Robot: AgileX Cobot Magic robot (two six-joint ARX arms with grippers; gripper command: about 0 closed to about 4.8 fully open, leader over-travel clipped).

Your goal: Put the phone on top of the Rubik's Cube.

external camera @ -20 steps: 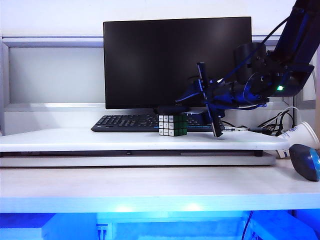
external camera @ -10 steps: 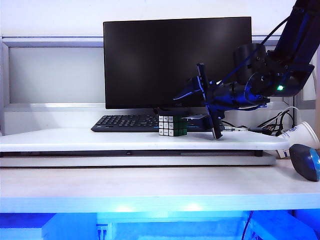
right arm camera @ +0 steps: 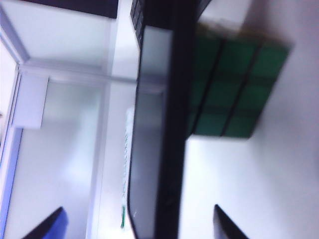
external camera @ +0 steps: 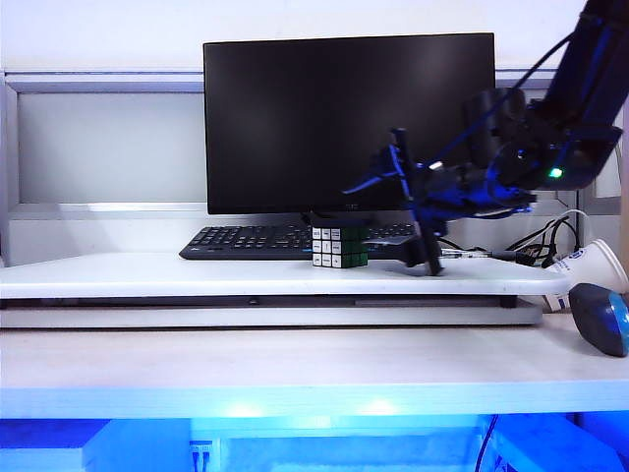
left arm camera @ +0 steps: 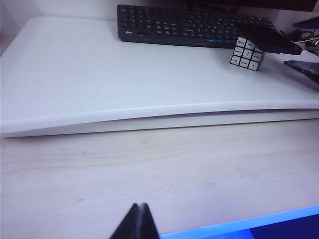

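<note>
I see the left tool [left arm camera: 135, 223] low over the bare wood desk [left arm camera: 159, 169], its tips pressed together, gripping nothing. Beyond it, on the white raised board [external camera: 197, 275], the Rubik's Cube [external camera: 339, 247] stands in front of the keyboard [external camera: 251, 241]. The phone [left arm camera: 269, 40] lies tilted against the cube's top, overhanging toward the right arm. The right tool [external camera: 418, 202] hangs just beside the cube, spread wide either side of the phone [right arm camera: 157, 134], not gripping it. The dark monitor [external camera: 349, 123] stands behind.
</note>
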